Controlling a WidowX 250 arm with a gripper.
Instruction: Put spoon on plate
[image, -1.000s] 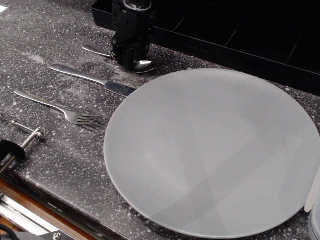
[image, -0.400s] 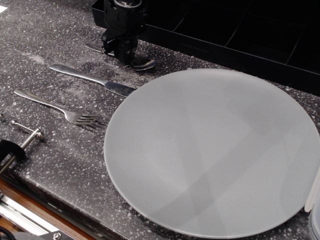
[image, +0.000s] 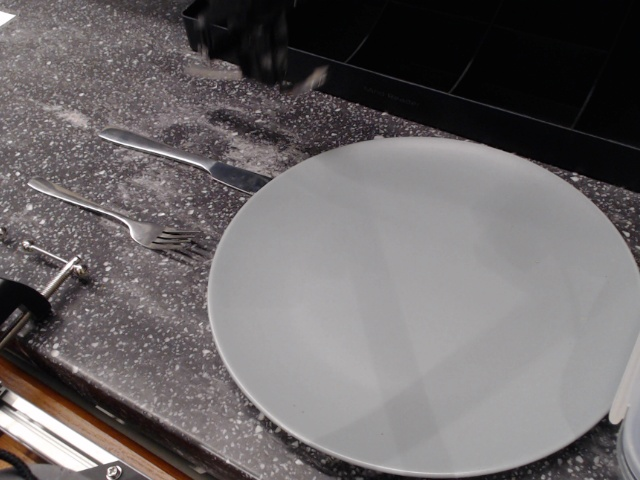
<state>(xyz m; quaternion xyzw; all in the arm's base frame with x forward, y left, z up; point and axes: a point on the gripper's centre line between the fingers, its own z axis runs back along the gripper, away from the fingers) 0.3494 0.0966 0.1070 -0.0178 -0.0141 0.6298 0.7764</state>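
My black gripper (image: 262, 62) is at the top left, motion-blurred, lifted off the counter and shut on the small silver spoon (image: 306, 79). The spoon hangs across the fingers: its handle end sticks out to the left and its bowl to the right, above the counter. Its shadow lies on the counter below. The large flat round grey plate (image: 425, 300) fills the middle and right of the view. The spoon is up and to the left of the plate's rim, apart from it.
A silver table knife (image: 185, 160) and a silver fork (image: 115, 215) lie on the speckled dark counter left of the plate. A black compartmented tray (image: 480, 70) stands along the back. A metal clamp (image: 45, 280) sits at the counter's front left edge.
The gripper closed on the spoon where it lay on the counter and has lifted it up off the surface. Knife, fork and plate have not moved.
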